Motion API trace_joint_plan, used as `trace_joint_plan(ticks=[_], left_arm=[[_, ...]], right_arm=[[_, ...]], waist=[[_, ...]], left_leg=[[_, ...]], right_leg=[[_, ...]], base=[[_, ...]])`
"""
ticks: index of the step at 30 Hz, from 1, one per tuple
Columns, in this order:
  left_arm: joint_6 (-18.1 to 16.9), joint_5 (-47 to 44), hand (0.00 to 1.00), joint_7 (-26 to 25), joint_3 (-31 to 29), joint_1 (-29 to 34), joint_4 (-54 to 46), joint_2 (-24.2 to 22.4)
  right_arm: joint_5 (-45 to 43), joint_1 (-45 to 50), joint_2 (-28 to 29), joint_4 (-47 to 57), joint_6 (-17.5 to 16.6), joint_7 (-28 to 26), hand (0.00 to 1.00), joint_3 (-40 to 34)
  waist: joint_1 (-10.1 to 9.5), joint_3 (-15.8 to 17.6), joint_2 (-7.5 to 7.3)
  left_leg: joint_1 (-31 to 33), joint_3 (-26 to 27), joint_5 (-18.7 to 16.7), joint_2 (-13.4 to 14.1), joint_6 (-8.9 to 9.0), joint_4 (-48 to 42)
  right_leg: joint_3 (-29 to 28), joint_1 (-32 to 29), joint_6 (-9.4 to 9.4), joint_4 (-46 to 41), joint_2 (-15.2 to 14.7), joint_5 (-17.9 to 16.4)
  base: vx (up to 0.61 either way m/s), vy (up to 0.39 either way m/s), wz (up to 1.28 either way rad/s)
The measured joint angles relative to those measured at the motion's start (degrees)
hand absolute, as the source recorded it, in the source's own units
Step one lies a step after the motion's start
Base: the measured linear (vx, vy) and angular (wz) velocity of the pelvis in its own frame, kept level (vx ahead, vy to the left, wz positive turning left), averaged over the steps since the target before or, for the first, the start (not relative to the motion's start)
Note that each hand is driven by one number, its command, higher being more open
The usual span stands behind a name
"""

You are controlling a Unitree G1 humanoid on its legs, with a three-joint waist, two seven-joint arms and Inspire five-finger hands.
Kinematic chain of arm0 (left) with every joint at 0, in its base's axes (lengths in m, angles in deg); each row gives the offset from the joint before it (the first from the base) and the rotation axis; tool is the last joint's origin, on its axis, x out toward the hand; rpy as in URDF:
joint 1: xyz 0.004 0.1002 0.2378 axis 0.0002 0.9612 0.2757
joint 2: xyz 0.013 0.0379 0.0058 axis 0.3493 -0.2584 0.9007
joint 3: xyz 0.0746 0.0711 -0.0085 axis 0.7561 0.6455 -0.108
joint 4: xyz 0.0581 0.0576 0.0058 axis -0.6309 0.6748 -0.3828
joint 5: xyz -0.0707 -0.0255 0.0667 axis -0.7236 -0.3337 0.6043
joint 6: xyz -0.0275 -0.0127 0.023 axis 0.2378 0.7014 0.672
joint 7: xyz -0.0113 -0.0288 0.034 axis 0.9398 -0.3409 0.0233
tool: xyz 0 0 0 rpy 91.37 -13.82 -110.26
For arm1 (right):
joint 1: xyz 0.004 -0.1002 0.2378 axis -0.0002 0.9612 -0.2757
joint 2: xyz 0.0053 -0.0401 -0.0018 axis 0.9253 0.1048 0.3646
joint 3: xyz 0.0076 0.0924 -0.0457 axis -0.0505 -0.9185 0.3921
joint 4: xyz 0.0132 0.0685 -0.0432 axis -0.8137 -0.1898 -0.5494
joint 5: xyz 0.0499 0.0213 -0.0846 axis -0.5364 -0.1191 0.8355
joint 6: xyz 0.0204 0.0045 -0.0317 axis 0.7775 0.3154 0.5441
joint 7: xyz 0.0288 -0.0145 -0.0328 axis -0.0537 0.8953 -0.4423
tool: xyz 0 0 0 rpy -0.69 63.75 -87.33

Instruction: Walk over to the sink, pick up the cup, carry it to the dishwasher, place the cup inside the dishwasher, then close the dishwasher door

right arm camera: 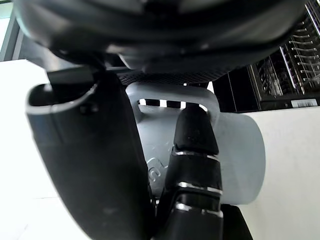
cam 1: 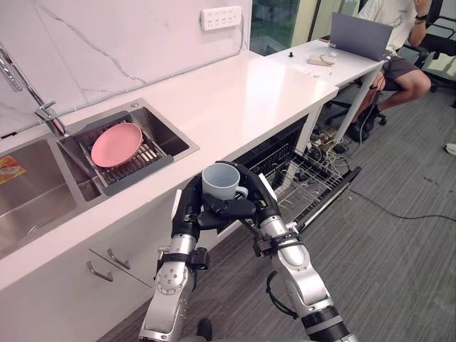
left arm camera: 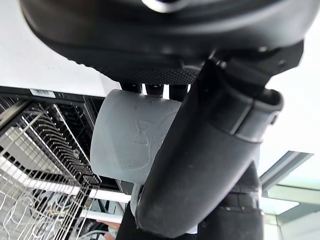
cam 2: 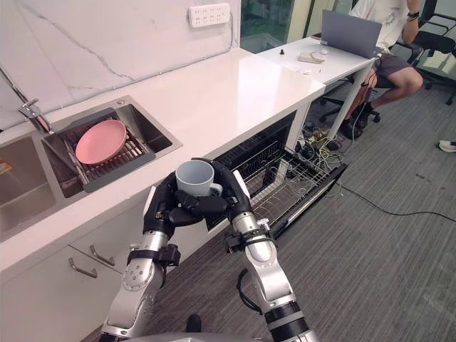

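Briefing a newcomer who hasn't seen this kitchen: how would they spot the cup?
Find the white counter with the open dishwasher below. Before its edge the left hand and right hand clasp the cup: grey-blue, upright, with a handle, unlike the pink plate in the sink.

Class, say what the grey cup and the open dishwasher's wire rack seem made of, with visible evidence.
The grey cup looks like matte ceramic or plastic: thick rim, dull even surface. The wire dishwasher rack looks like thin, possibly coated metal: fine pale crossing rods.
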State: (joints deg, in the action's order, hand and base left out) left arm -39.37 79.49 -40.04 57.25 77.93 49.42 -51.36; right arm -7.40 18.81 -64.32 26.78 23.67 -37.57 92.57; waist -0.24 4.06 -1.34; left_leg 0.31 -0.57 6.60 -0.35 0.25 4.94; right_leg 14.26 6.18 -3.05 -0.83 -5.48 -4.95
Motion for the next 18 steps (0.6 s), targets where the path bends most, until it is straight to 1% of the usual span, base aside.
trace_joint_plan(ticks=[1,2,3,4,6,7,8,9,11,13,15,16,18], left_arm=[[-0.01,0.06,0.9,-0.38,-0.06,0.15,0.05,-0.31],[-0.02,0.1,0.9,-1.26,-0.4,0.85,0.23,-0.75],[-0.36,0.12,0.9,-2.83,-1.65,2.32,0.23,-1.67],[-0.52,0.14,0.9,-3.73,-2.49,3.09,0.23,-2.02],[-0.71,0.14,0.9,-7.82,-6.02,6.04,0.23,-2.23],[-0.87,0.15,0.9,-8.5,-6.85,6.65,0.21,-1.98],[-0.87,0.62,0.9,-10.51,-7.24,7.47,0.19,-1.52],[-0.86,1.5,0.9,-11.73,-7.04,7.96,0.06,-1.59],[-0.86,2.47,0.9,-13.43,-5.66,8.49,-0.29,-2.59],[-0.83,4.01,0.9,-15.49,-2.18,9.39,-0.61,-3.41],[-0.81,4.51,0.9,-15.82,-0.18,10.07,-0.61,-3.42],[-0.74,4.51,0.9,-15.55,1.3,10.6,-0.6,-3.42],[-0.7,4.51,0.9,-14.66,2.01,10.83,-0.53,-3.37]], right_arm=[[1.52,0.0,0.35,0.3,-0.26,1.68,0.3,-0.01],[3.36,0.0,0.5,0.49,-0.74,4.9,0.3,-0.94],[5.18,0.0,1.09,0.49,-0.8,9.3,0.3,-4.89],[5.63,-0.03,1.25,0.5,-0.88,11.47,0.3,-7.54],[6.15,0.32,1.94,0.57,-0.97,19.03,0.3,-16.42],[6.14,0.88,1.97,0.81,-0.99,20.56,0.3,-18.15],[6.13,2.67,1.97,1.71,-1.0,23.17,0.3,-19.97],[6.12,4.22,1.95,2.32,-1.03,24.62,0.3,-20.07],[6.06,7.13,1.91,2.71,-1.07,25.82,0.3,-18.95],[5.58,10.34,1.75,2.95,-1.07,26.96,0.3,-14.79],[5.54,11.39,1.56,3.02,-1.07,26.9,0.3,-12.03],[5.21,11.55,1.42,3.01,-1.07,26.01,0.3,-10.42],[4.44,11.52,1.31,2.96,-1.06,24.85,0.3,-9.88]], waist=[[-0.07,0.48,0.12],[-0.19,0.64,0.29],[-0.47,0.74,0.46],[-0.59,0.8,0.54],[-0.4,0.89,0.7],[-0.34,0.89,0.69],[-0.3,0.9,0.7],[-0.15,0.9,0.71],[0.02,0.9,0.72],[0.0,0.89,0.73],[-0.07,0.88,0.76],[-0.07,0.85,0.81],[-0.44,0.85,0.81]], left_leg=[[0.02,-0.12,0.0,-0.13,-0.01,0.0],[0.04,-0.18,-0.02,-0.27,-0.04,0.0],[0.03,-0.29,-0.09,-0.42,-0.15,0.0],[0.04,-0.35,-0.11,-0.54,-0.18,0.0],[0.04,-0.22,-0.3,-0.85,-0.45,0.0],[0.03,-0.11,-0.37,-0.89,-0.55,0.0],[0.02,0.05,-0.44,-0.95,-0.64,0.0],[0.02,0.2,-0.49,-0.95,-0.69,0.0],[-0.03,0.5,-0.56,-0.81,-0.67,0.0],[-0.23,0.74,-0.64,-0.49,-0.55,0.02],[-0.44,1.07,-0.71,-0.28,-0.45,0.03],[-0.47,1.26,-0.75,-0.17,-0.39,0.04],[-0.32,1.39,-0.83,-0.12,-0.27,0.05]], right_leg=[[0.12,-0.01,-0.08,-0.1,-0.2,-0.06],[0.2,-0.01,-0.19,-0.15,-0.33,-0.12],[0.36,0.02,-0.36,-0.24,-0.61,-0.23],[0.45,0.04,-0.44,-0.26,-0.75,-0.28],[0.41,0.01,-0.63,-0.24,-1.15,-0.4],[0.32,-0.01,-0.66,-0.23,-1.2,-0.42],[0.18,-0.05,-0.71,-0.18,-1.28,-0.45],[0.04,-0.09,-0.71,-0.11,-1.29,-0.45],[-0.19,-0.1,-0.7,-0.08,-1.2,-0.45],[-0.43,-0.06,-0.67,-0.08,-1.16,-0.43],[-0.63,-0.06,-0.6,-0.12,-1.04,-0.44],[-0.82,-0.13,-0.53,-0.13,-0.94,-0.43],[-0.97,-0.39,-0.49,-0.14,-0.9,-0.4]], base=[[-0.02,0.007,0.07],[-0.02,0.008,0.08],[-0.01,0.01,0.07],[0.0,0.012,0.06],[0.0,0.0,0.0],[0.02,0.012,-0.06],[0.03,0.004,-0.07],[0.03,-0.004,-0.09],[0.01,-0.015,-0.08],[-0.03,-0.017,-0.06],[-0.05,-0.019,-0.09],[-0.05,-0.02,-0.09],[-0.04,-0.013,-0.04]])
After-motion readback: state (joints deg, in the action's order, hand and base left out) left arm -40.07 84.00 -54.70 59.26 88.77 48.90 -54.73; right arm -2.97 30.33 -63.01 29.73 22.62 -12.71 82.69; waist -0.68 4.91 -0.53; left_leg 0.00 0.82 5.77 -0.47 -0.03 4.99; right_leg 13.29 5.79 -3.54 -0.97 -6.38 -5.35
